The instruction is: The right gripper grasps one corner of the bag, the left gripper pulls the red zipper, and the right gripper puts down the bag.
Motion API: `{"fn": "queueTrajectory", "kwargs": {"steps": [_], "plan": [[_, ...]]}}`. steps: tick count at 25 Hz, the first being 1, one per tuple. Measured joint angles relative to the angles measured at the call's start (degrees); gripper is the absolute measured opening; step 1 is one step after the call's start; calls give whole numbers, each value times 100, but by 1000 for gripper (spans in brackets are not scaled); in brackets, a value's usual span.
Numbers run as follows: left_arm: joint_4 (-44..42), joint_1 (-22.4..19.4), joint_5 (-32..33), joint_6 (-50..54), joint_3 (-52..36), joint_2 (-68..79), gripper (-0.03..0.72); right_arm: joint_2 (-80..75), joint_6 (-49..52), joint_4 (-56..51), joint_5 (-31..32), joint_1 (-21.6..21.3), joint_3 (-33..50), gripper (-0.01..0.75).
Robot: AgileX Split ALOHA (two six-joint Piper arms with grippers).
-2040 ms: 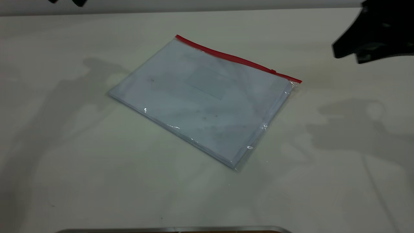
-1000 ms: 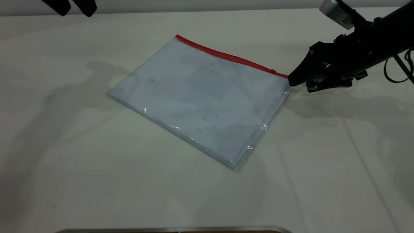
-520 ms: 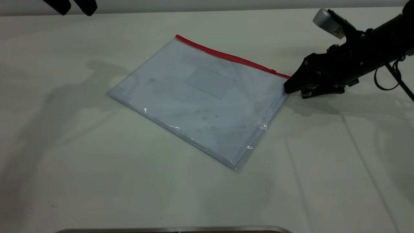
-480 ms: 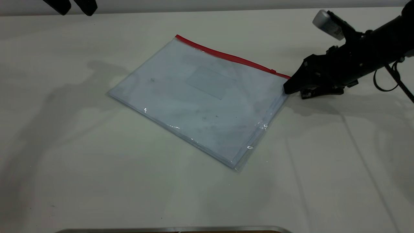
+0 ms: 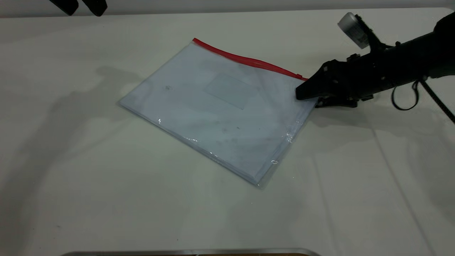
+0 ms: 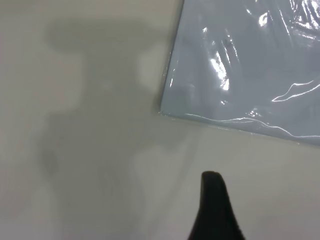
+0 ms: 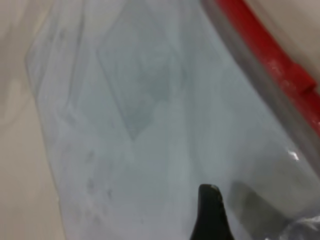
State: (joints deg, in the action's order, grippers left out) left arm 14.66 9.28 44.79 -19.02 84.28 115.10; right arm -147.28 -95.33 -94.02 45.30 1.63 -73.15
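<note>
The bag (image 5: 220,106), a clear bluish pouch, lies flat on the white table (image 5: 106,199). Its red zipper (image 5: 249,62) runs along the far long edge, with the slider tab (image 5: 300,75) near the right end. My right gripper (image 5: 307,100) is at the bag's right corner beside that tab, open, with one jaw over the plastic and the other low at the table. In the right wrist view one finger (image 7: 210,215) lies over the bag (image 7: 150,125), with the zipper (image 7: 270,60) close by. My left gripper (image 5: 80,4) hangs open at the far left, away from the bag (image 6: 250,65).
A black cable (image 5: 405,101) loops down from the right arm onto the table. A metal edge (image 5: 192,252) runs along the table's near side. Bare table surrounds the bag on every side.
The right gripper came in from the right, dropped to the table and slid left onto the bag's right corner. The zipper's right end has buckled slightly. The left gripper stayed put.
</note>
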Motion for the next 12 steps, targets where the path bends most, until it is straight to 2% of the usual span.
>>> {"fn": "queueTrajectory", "kwargs": {"steps": [3, 5, 9, 10, 12], "plan": [[0, 0, -19, -20, 0, 0, 586, 1, -258, -210, 64, 168, -10, 544], [0, 0, -19, -38, 0, 0, 586, 1, -488, -336, 68, 264, -12, 444], [0, 0, -42, -258, 0, 0, 586, 1, -760, -556, 134, 304, -99, 93], [0, 0, -42, -396, 0, 0, 586, 1, -785, -545, 173, 292, -179, 46], [0, 0, -54, -765, 0, 0, 586, 1, -798, -235, 299, 280, -386, 35]]}}
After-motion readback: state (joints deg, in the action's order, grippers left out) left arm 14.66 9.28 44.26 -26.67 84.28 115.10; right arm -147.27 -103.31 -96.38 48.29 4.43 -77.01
